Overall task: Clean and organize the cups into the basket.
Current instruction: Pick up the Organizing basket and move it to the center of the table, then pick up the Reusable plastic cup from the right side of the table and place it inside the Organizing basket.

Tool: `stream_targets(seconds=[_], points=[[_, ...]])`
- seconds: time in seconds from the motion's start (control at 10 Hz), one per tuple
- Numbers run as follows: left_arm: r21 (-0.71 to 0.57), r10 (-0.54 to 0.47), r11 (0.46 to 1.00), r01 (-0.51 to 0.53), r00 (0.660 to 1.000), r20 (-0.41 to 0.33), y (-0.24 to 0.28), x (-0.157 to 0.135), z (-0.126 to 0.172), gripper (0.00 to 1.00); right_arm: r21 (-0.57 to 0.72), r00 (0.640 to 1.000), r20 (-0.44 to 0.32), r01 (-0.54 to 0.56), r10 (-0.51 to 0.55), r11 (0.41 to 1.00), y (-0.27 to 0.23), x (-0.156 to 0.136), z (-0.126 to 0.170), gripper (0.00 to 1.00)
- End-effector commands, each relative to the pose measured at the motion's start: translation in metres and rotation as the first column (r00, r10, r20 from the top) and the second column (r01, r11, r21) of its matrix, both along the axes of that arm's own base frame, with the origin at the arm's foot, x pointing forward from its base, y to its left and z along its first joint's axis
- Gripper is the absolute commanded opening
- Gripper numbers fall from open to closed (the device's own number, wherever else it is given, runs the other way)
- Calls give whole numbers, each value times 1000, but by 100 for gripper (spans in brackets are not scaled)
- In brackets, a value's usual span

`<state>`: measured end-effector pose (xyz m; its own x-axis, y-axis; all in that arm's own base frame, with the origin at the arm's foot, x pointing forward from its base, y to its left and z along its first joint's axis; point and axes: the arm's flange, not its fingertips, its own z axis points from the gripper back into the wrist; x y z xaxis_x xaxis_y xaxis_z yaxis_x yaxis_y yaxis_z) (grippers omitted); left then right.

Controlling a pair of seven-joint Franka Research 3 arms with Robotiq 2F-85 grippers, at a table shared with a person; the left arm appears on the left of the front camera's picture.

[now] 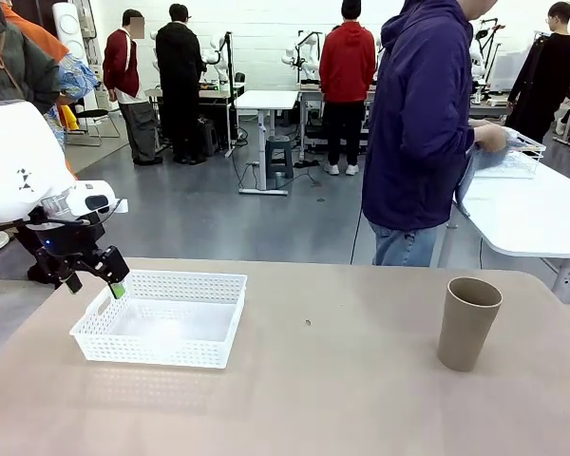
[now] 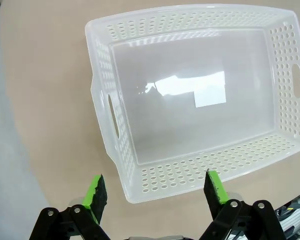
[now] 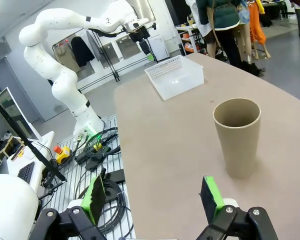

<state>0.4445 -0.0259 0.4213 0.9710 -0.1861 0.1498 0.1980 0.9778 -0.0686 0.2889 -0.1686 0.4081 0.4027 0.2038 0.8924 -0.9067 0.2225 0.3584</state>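
One tan-brown cup [image 1: 468, 323] stands upright, mouth up, on the table [image 1: 323, 399], well apart from the basket [image 1: 152, 350] and off to its right. The basket, white and perforated, sits flat on the tabletop, its glossy floor catching the ceiling light. The left gripper [image 1: 96, 285] hangs just above the basket's left end, by the cut-out handle. Its green-padded fingers [image 2: 96, 192] are spread wide with nothing gripped, and from its wrist one long wall of the basket lies below them. The right gripper [image 3: 153, 196] is farther right of the basket than the cup, so the cup stands between the two. Its fingers are likewise apart, holding nothing. Beyond the basket and to its right, past the table's far edge, a person in a dark purple hoodie [image 1: 420, 123] faces another white table.
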Motion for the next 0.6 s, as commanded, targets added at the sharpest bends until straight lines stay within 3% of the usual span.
stream_targets(seconds=[0.0, 0.2, 0.5], points=[[1, 3, 1000, -3, 1000, 4, 1, -1, 1, 100, -31, 997, 69, -27, 29, 999, 7, 11, -14, 100], [27, 15, 999, -17, 997, 79, 11, -22, -1, 100, -93, 986, 159, -41, 55, 995, 15, 25, -39, 100], [44, 5, 999, -9, 995, 97, 8, -30, -4, 100, -118, 979, 197, -25, 48, 993, 18, 50, -77, 100]])
